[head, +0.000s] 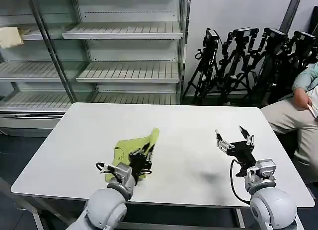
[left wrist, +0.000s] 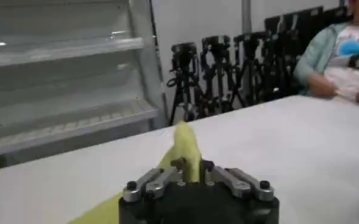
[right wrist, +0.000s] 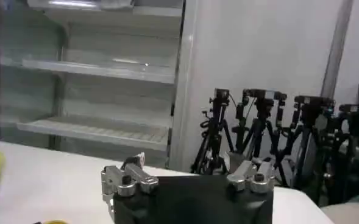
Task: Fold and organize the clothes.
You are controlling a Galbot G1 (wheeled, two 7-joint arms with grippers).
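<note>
L hand [head: 148, 151] clenched on shirt [head: 130, 149], lifting its edge off counter [head: 189, 135]. R hand [head: 233, 139] released, hovering apart.

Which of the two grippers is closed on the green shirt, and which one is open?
The left gripper pinches the lime shirt; the right gripper hovers open above the bare table.

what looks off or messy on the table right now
The lime shirt is not flat: it lies bunched on the white table, with one end pulled up into a peak. The left gripper is shut on it. The right gripper hovers open, apart.
</note>
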